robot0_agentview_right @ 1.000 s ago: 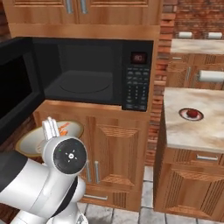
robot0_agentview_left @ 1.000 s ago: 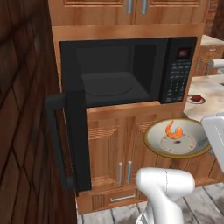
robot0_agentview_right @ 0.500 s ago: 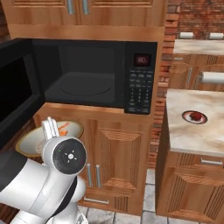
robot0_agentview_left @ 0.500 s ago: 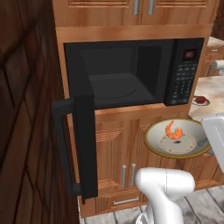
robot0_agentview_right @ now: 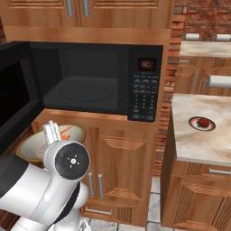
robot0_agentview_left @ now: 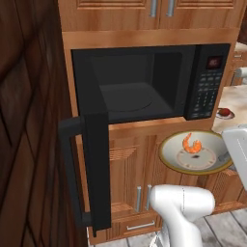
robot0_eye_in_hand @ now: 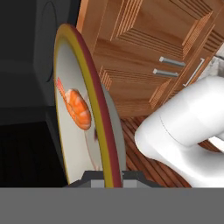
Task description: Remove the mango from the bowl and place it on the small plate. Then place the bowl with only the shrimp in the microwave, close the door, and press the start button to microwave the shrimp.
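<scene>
left base view: one bowl [robot0_agentview_left: 169, 157], one shrimp [robot0_agentview_left: 191, 144], one mango [robot0_agentview_left: 224, 112].

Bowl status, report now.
Jaws shut on bowl rim, held in front of the cabinet below the microwave. Shrimp alone inside; mango on small plate. Door open, cavity unobstructed.

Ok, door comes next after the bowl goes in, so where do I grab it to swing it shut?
Take the door by its vertical bar handle, mid-height. It hangs wide open at the microwave's left, hinged there, handle on the outer face. Come from the left, outer side, jaws across the bar. The gripper is shut on the bowl rim now.
</scene>
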Controlling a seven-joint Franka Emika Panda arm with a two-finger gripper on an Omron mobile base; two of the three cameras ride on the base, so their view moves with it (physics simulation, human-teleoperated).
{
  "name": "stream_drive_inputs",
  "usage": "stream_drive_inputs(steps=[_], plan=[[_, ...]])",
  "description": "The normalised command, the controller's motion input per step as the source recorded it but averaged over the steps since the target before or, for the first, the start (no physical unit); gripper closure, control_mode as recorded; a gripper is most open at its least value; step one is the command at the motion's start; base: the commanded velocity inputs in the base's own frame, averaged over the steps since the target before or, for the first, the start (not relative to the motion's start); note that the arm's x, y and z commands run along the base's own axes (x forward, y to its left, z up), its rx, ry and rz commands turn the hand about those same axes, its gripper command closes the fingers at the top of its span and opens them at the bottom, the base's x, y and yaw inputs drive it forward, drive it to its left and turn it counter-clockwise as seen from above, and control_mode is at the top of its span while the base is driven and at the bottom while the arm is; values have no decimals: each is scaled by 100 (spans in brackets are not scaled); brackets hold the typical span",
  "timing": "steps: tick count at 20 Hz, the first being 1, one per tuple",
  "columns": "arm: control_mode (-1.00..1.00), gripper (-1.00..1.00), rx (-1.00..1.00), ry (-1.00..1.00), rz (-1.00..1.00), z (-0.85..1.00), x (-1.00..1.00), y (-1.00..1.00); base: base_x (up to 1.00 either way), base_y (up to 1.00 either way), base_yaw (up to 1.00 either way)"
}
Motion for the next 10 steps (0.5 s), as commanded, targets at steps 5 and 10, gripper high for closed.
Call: stream_drive_inputs(steps=[5, 10], plan=[[100, 100, 0, 0, 0, 0, 0, 0, 14, 5, 0], [100, 100, 0, 0, 0, 0, 0, 0, 5, 0, 0]])
